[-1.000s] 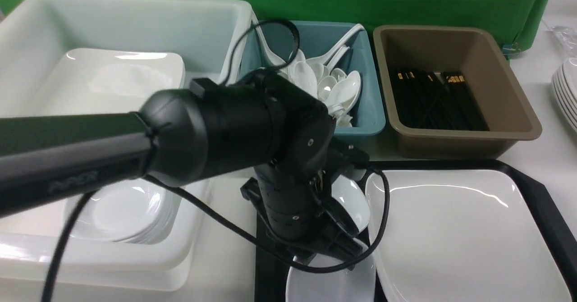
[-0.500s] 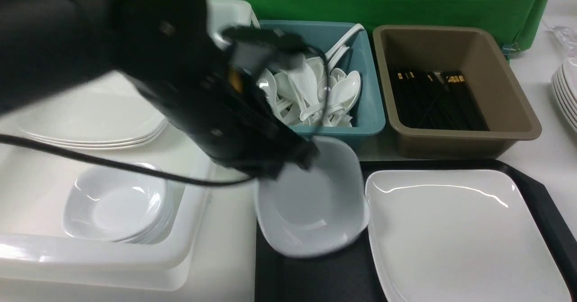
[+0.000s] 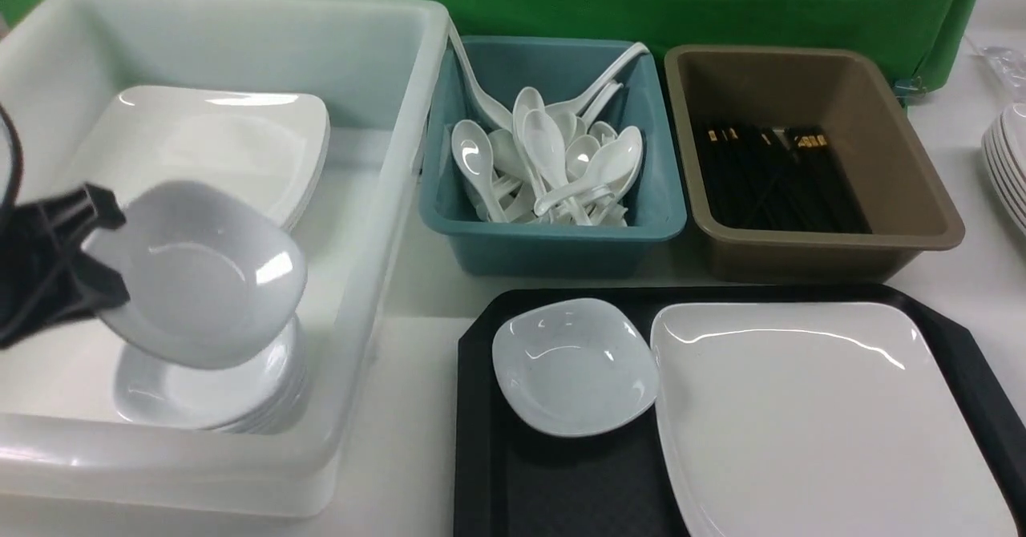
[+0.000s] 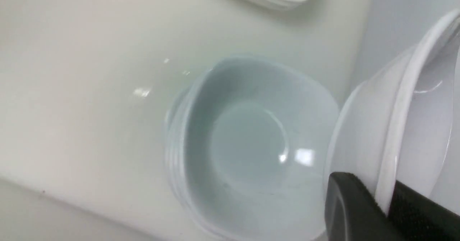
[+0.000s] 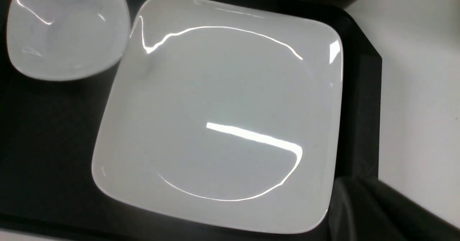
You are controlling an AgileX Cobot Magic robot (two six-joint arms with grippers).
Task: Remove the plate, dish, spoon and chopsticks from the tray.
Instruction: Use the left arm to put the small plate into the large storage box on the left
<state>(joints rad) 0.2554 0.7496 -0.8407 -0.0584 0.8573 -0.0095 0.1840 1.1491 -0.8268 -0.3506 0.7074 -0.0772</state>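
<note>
My left gripper [image 3: 100,247] is shut on the rim of a small white dish [image 3: 200,272]. It holds the dish tilted just above a stack of small dishes [image 3: 208,397] in the white tub. In the left wrist view its fingers [image 4: 354,205] pinch the dish rim [image 4: 402,126] beside the stack [image 4: 248,144]. The black tray [image 3: 561,489] carries another small dish [image 3: 573,365] and the large white plate [image 3: 817,417]. The right wrist view shows that plate [image 5: 222,108], that dish [image 5: 64,28] and the tray [image 5: 36,144]. My right gripper [image 5: 363,212] shows only as a dark shape at the plate's corner.
The white tub [image 3: 385,200] also holds stacked large plates [image 3: 216,144]. A teal bin [image 3: 553,240] holds several white spoons [image 3: 553,160]. A brown tub [image 3: 817,248] holds black chopsticks [image 3: 777,176]. More plates [image 3: 1010,160] are stacked at the right edge.
My left arm lifted a small dish off the tray and swung left with it, to above the dish stack in the white tub. One small dish stays on the tray.
</note>
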